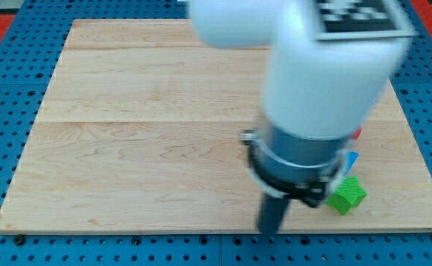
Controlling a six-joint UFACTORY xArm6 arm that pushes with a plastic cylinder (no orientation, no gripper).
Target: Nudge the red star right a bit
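The arm's white and grey body fills the view's right half. Only a small red sliver [358, 134] shows at the arm's right edge; its shape cannot be made out and the rest is hidden behind the arm. My tip [269, 231] is near the board's bottom edge, well to the lower left of that red sliver. A green block [346, 196] lies to the right of my tip. A blue block [351, 160] peeks out between the red sliver and the green block.
The wooden board [127, 148] lies on a blue perforated table [1, 111]. Its bottom edge runs just below my tip. Other blocks may be hidden behind the arm.
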